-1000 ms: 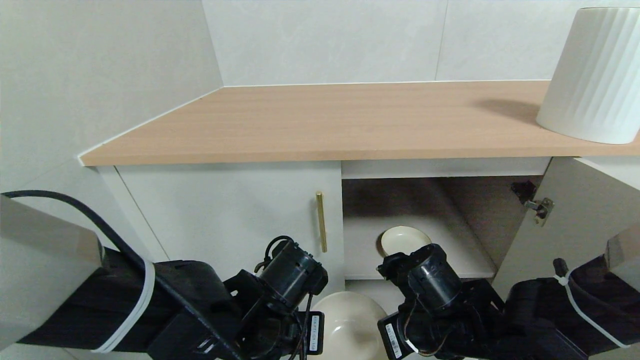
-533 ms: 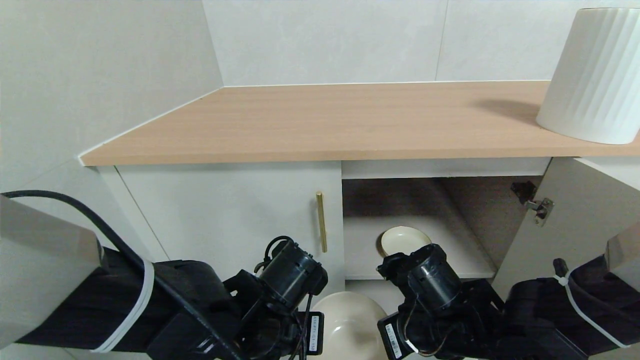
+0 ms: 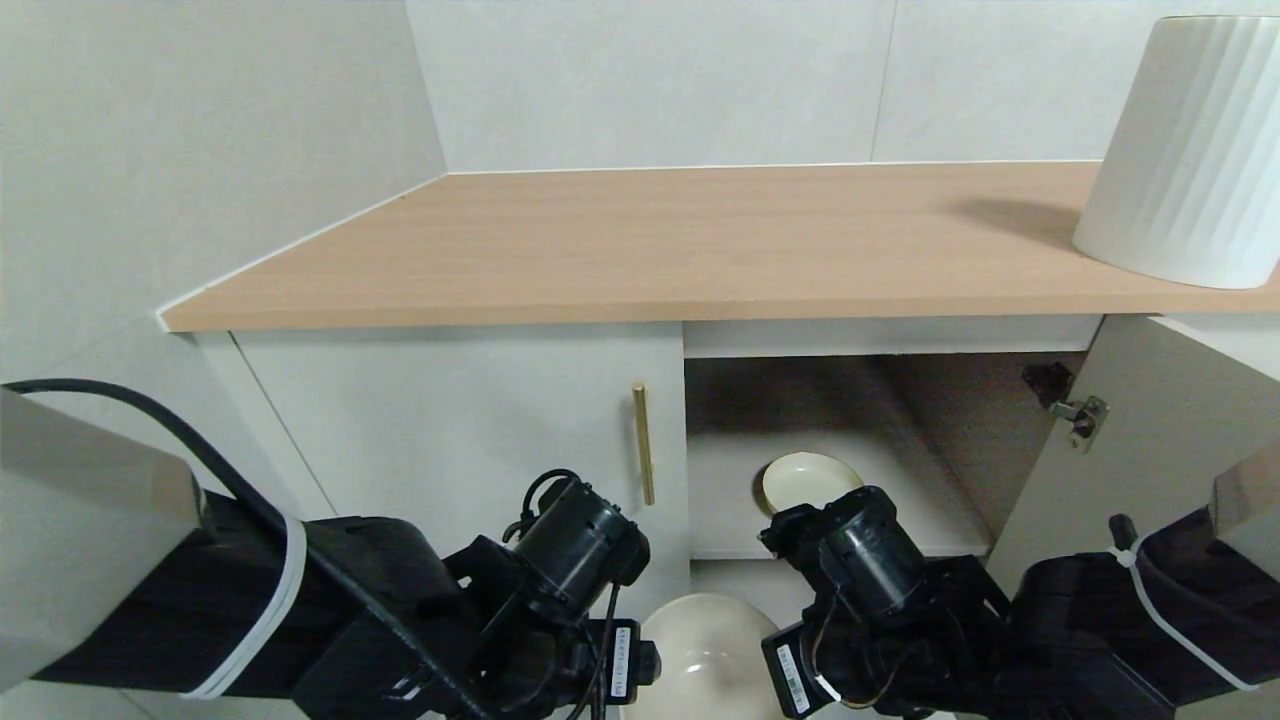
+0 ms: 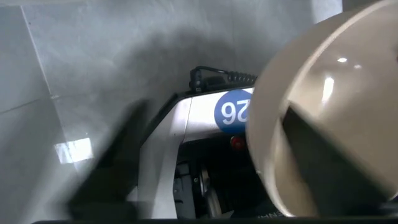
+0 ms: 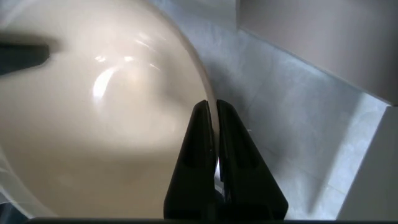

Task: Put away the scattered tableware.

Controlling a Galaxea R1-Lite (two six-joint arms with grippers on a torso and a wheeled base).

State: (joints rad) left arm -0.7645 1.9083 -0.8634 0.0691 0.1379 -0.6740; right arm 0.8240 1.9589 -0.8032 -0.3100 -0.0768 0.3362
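From the head view I count two bowls. The big cream bowl (image 3: 705,655) is low down in front of the cupboard, between the left gripper (image 3: 640,662) and the right gripper (image 3: 770,665). The small cream bowl (image 3: 808,478) sits on the shelf (image 3: 900,500) inside the cupboard. There are two doors. The closed door (image 3: 450,420) has one gold handle (image 3: 644,443), and the open door (image 3: 1130,430) swings out on the right. One white ribbed tub (image 3: 1190,150) stands on the wooden counter (image 3: 650,240). Each gripper has one white sticker (image 3: 621,660), with print too tiny to read.

In the left wrist view, the left gripper is spread wide. One finger (image 4: 323,158) lies across the inside of the big bowl. The other finger (image 4: 109,155) is well apart from the bowl. I cannot tell if the first one touches it.

In the right wrist view, the right gripper's two black fingers (image 5: 200,149) are pinched close together on the rim of the big bowl, holding it above the pale floor.
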